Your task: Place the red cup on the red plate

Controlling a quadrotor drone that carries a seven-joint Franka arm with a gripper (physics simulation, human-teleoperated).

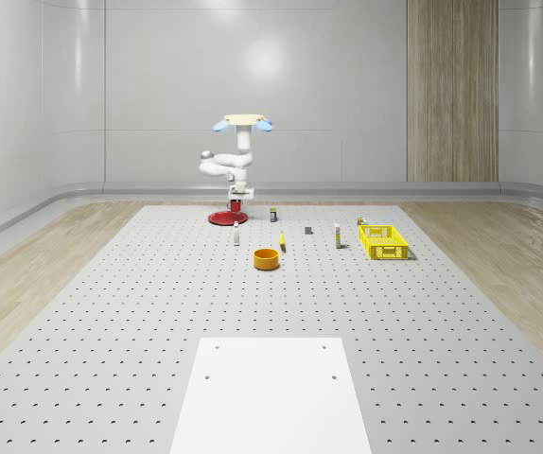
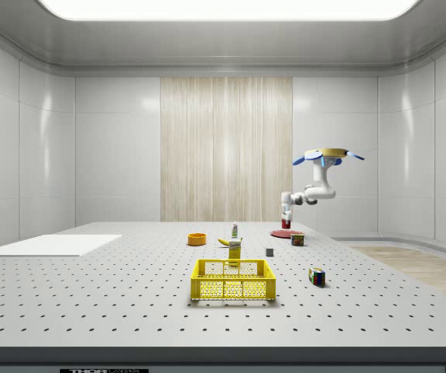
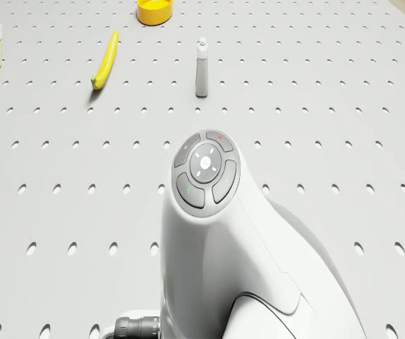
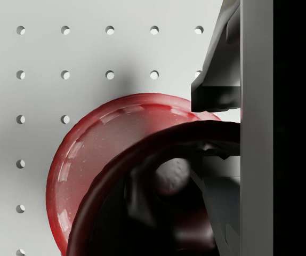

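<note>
The drone (image 1: 244,121) hovers over the far end of the perforated table, above the red plate (image 1: 224,218). Its white arm folds down, and the gripper (image 1: 236,198) is shut on the red cup (image 1: 236,205), holding it just over the plate. In the side view the cup (image 2: 287,224) hangs under the gripper (image 2: 287,217), close above the plate (image 2: 282,233). The wrist view has the cup's dark rim (image 4: 142,202) pinched between the fingers (image 4: 217,90), with the plate (image 4: 89,154) below and partly behind the cup. I cannot tell whether cup and plate touch.
An orange bowl (image 1: 267,258), a banana (image 1: 282,242), a white bottle (image 1: 237,235) and small boxes lie mid-table. A yellow basket (image 1: 383,241) stands at the whole-scene view's right. A white sheet (image 1: 271,392) covers the near end. The arm's wrist (image 3: 216,233) blocks much of the drone view.
</note>
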